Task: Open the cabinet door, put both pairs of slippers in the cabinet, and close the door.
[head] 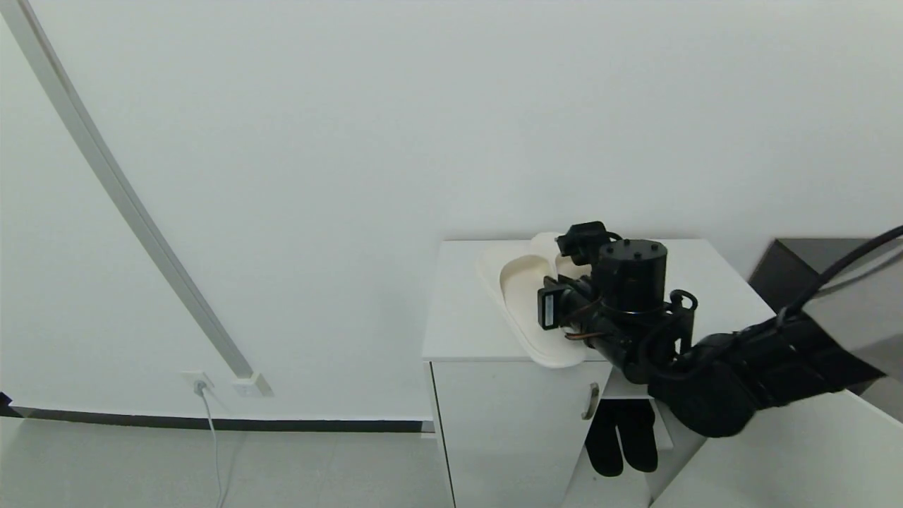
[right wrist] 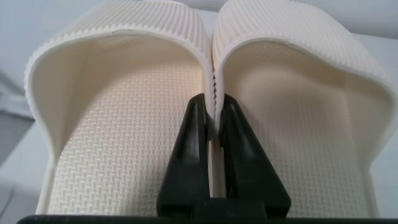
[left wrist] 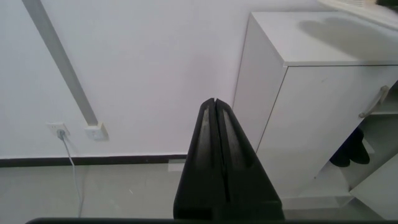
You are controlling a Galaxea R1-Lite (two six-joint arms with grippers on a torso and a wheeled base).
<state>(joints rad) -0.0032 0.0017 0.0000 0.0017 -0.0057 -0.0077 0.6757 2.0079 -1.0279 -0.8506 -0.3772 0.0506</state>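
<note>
Cream slippers [right wrist: 112,143] above cabinet [head: 458,324], R gripper [right wrist: 214,102] fingers [right wrist: 194,149] pinching both.

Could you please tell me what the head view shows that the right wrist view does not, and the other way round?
Head view: the white cabinet standing open on one side, the black slippers on a shelf inside, and a wall socket with a cable.

Right wrist view: the right gripper shut on the touching inner edges of the cream slippers, plus their ribbed straps and textured footbeds.

Both: the cream pair held side by side, with the right gripper at it.
</note>
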